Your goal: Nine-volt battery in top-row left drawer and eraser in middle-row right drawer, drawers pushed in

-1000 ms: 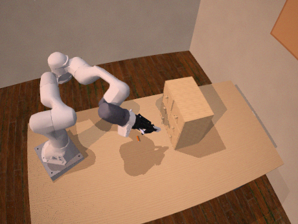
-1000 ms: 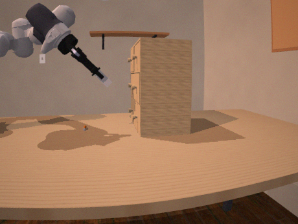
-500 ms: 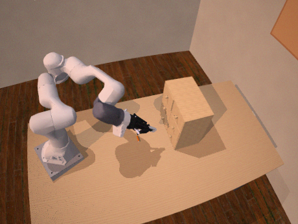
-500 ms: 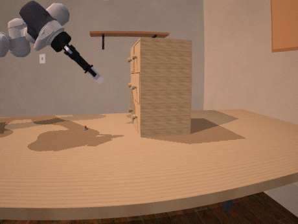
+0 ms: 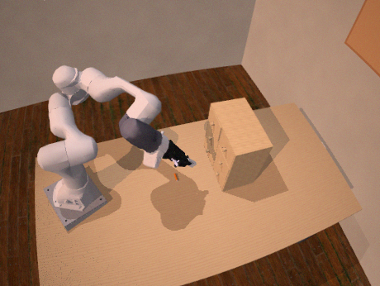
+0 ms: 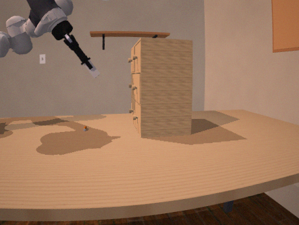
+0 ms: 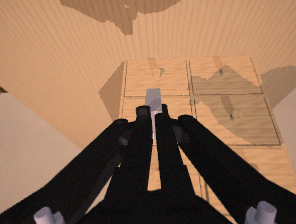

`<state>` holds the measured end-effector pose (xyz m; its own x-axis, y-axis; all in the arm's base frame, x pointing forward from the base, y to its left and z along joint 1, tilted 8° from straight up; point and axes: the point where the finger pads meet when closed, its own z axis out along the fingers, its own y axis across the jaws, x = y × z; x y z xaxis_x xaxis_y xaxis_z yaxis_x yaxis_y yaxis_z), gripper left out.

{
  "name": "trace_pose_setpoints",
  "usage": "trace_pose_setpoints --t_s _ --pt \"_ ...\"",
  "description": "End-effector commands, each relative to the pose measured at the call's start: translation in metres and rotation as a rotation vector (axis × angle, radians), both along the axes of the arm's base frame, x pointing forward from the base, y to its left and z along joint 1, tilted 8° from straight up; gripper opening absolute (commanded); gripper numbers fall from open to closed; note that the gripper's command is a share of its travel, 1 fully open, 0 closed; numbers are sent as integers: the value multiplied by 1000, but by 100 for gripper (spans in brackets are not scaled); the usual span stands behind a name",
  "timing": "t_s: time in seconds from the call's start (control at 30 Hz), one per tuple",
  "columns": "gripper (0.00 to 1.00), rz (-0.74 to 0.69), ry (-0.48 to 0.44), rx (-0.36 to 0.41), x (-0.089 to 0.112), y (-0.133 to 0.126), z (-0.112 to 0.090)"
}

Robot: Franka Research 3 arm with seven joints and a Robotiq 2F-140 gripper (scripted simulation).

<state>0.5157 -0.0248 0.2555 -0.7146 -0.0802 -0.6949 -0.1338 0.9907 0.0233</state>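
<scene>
The top view looks steeply down from high above at the whole desk (image 5: 231,244). The exterior view sits low at the desk's edge, facing the chest's (image 6: 167,88) side. The wrist view looks along the claw (image 7: 153,111) at the drawer fronts. All three share the chest.

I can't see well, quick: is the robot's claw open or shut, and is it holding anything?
Gripper: shut, fingers pressed together, holding nothing, up in the air in front of the chest.
</scene>
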Motion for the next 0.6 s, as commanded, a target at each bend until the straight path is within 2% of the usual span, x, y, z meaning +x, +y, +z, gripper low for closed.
trace_pose_setpoints --t_s 0.0,0.4,0.57 --pt "0 -21 96 22 -14 0 0" --pt "0 -6 476 -25 -69 -8 42" --pt "0 -3 544 -34 -79 -10 50"
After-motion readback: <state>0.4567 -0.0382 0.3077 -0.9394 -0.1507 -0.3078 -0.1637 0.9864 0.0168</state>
